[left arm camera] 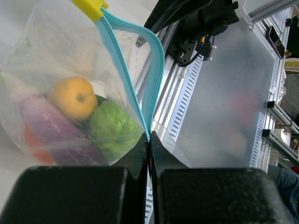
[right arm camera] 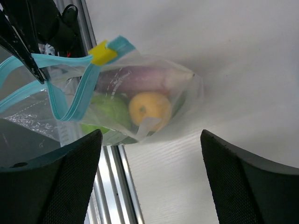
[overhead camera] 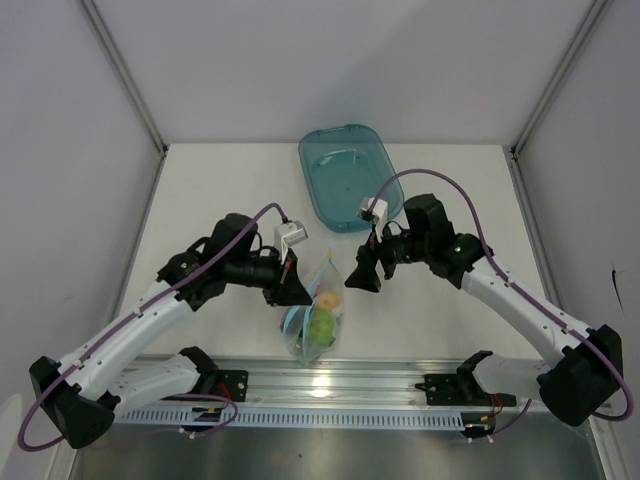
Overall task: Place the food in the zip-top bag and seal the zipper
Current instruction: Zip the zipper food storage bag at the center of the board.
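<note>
Nearest my bases, just past the aluminium rail (overhead camera: 330, 385), the zip-top bag (overhead camera: 318, 320) sits at about 6 o'clock on the table (overhead camera: 220, 190). Through its clear plastic I see the food packed together. A yellow ball (left arm camera: 73, 98) is at the centre, with a light green round fruit (left arm camera: 114, 128) touching it. A purple eggplant (left arm camera: 51, 130) lies at the ball's 7 o'clock, and an orange-red piece (left arm camera: 35, 147) is just under the eggplant.

My left gripper (left arm camera: 149, 145), at the bag's 10 o'clock in the top view, is clenched on the zipper (left arm camera: 126, 70), pinching the light blue strip between both fingers. From that pinch the strip's two sides run apart in a loop and meet again at the yellow slider (left arm camera: 91, 7), so the mouth there gapes.

My right gripper (right arm camera: 150, 135) hangs at the bag's 1 o'clock with its fingers spread wide, grasping nothing and apart from the plastic.

Farthest, at 12 o'clock, lies the teal tray (overhead camera: 312, 165), well apart from the bag.
</note>
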Robot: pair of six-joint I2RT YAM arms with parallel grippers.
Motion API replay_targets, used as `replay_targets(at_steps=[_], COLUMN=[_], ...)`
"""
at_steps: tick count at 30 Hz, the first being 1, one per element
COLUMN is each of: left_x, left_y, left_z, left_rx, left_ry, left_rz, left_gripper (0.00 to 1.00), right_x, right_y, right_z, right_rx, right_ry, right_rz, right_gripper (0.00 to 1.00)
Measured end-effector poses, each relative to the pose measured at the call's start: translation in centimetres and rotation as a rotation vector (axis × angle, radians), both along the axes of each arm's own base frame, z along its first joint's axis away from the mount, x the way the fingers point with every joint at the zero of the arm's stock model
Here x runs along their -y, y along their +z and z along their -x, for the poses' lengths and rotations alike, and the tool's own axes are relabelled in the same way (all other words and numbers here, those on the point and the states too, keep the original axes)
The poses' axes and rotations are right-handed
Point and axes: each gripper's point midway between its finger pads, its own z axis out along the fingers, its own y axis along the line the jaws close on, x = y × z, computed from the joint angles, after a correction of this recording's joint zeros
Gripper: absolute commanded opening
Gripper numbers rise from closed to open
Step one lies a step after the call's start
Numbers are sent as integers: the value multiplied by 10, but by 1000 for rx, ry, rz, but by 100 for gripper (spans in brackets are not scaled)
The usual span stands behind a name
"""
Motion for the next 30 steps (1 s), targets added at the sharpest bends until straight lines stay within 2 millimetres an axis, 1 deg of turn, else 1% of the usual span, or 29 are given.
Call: replay_targets(at_steps=[4, 8, 15, 16, 22, 27, 30], left_x=[1, 0, -6, -7, -9, -9, -9], left_y=[3, 7, 17, 18, 25, 27, 27], left_z=[6, 14, 25, 27, 30, 32, 32], left_rx=[-6, -17, -19, -23, -41, -54, -62], left_ry=[-39, -82, -125, -130, -146, -161, -164], left_rz=[18, 42, 88, 92, 124, 141, 145], left_gripper=[1, 1, 1, 1, 1, 1, 1], right_x=[-5, -10, -13, -13, -11, -21, -27], right_y=[1, 3, 27, 30, 37, 39, 38], right_z=[2, 3, 7, 9, 27, 50, 59], right_rx=[9, 0, 46, 51, 42, 32, 18], right_ry=[59, 119, 201, 210, 280, 366, 406], right_rz=[-16, -27, -63, -66, -69, -74, -82], right_gripper=[89, 85, 83, 81, 79, 78, 74])
